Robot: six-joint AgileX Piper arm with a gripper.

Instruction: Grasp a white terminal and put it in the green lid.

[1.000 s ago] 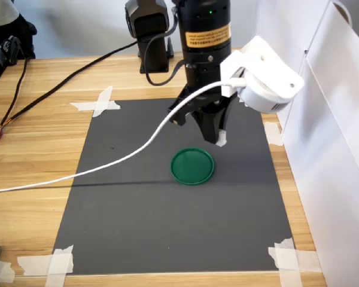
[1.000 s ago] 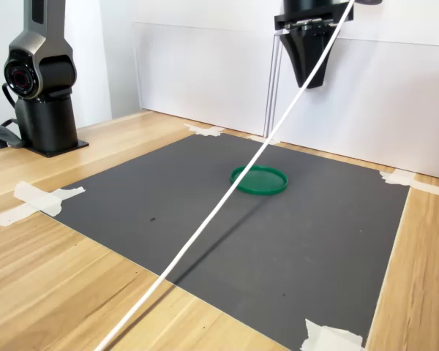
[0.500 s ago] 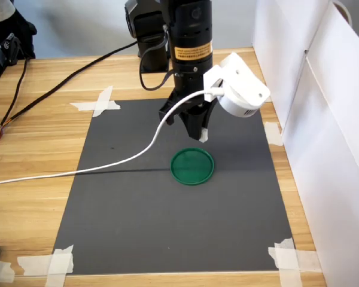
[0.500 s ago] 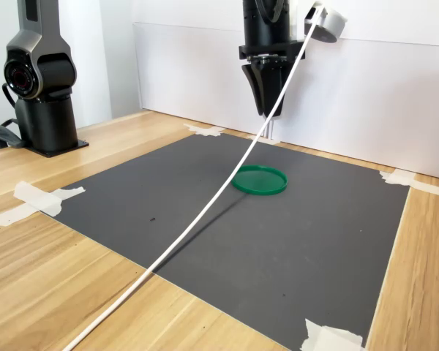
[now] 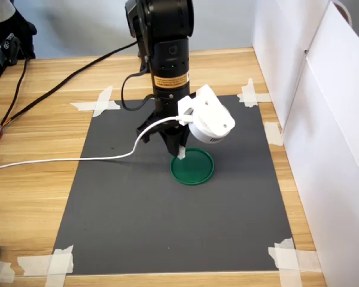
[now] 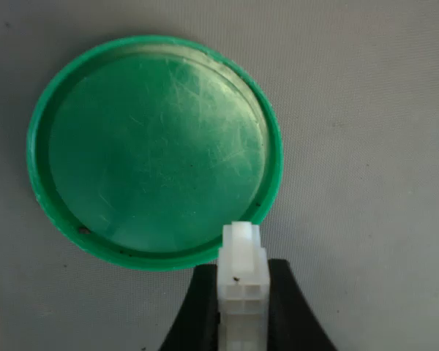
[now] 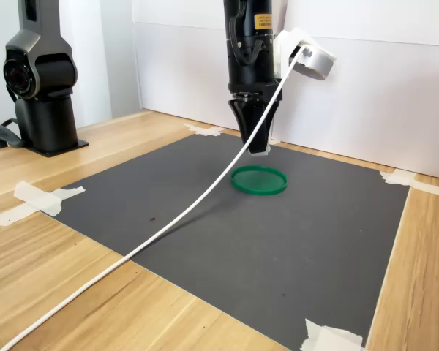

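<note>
White terminal [image 6: 241, 281] sits clamped in the pincer [image 6: 241, 322], hanging over the green lid [image 6: 155, 150]'s rim. It should move toward the lid's middle before letting go.

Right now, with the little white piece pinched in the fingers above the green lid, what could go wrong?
1. In the wrist view the white terminal hangs over the green lid's rim, not its middle. Dropped now, it might bounce off onto the dark mat.
2. In the second exterior view the gripper hangs above the lid, so a drop from there could make it tumble out.
3. The white cable trails across the mat and could drag.
</note>
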